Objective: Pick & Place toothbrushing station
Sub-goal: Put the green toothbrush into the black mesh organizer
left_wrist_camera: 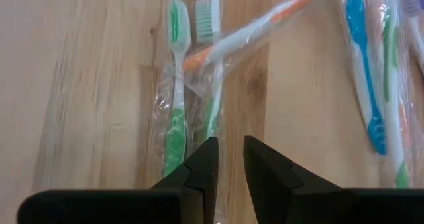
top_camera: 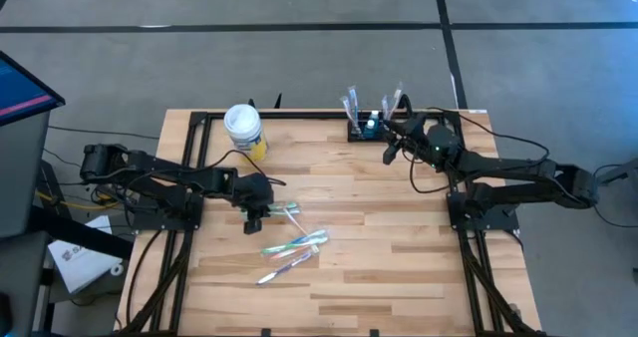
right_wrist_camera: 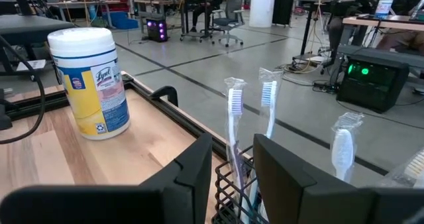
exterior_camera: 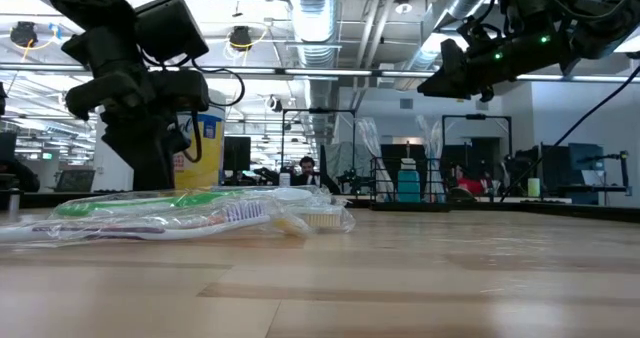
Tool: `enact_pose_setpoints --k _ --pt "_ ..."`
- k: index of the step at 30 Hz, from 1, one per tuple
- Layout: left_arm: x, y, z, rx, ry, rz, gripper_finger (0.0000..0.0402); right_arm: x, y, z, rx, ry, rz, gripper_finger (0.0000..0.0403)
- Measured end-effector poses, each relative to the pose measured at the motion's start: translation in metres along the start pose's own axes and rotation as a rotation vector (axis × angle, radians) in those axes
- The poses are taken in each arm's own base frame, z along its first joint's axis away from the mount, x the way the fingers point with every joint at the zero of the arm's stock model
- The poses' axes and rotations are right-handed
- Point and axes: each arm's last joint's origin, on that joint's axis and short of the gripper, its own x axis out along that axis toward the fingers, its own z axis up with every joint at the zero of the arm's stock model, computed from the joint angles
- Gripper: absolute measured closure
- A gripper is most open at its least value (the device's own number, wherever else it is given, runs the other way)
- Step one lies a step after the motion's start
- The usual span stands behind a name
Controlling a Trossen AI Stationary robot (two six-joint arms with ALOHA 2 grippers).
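The black wire-mesh caddy (top_camera: 364,131) stands at the table's far edge with several wrapped toothbrushes (right_wrist_camera: 232,111) upright in it. My right gripper (right_wrist_camera: 233,151) hovers open above it, well clear in the low view (exterior_camera: 445,78). Several wrapped toothbrushes (top_camera: 294,242) lie flat on the table's middle. My left gripper (top_camera: 257,219) is down at the table by their handle ends. Its fingers, a narrow gap apart (left_wrist_camera: 230,151), are open above a green-and-white wrapped toothbrush (left_wrist_camera: 211,85). My left gripper does not yet have the wrapped toothbrush's handle end (left_wrist_camera: 213,128) between its two fingers, coming from above and along the brush. The fingers do not touch the brush yet. The brush lies flat on the table, its head pointing away from the gripper.
A white tub with a yellow label (top_camera: 243,130) stands at the far left of the table. A green-handled brush (left_wrist_camera: 175,85) lies right beside the one about to be grasped, an orange one (left_wrist_camera: 265,25) crosses it, and blue and green ones (left_wrist_camera: 371,85) lie further off.
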Motion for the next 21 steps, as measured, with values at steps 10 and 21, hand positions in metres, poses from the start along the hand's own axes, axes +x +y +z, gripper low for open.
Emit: enact_pose_setpoints --k 10,21 --pt "0.0 0.0001 -0.001 -0.002 0.01 0.001 0.0335 0.0 0.0 0.0 0.0 0.0 0.0 0.0301" --pt "0.0001 -0.0003 -0.0031 -0.017 0.027 0.044 0.0335 0.0 0.0 0.0 0.0 0.0 0.0 0.0301"
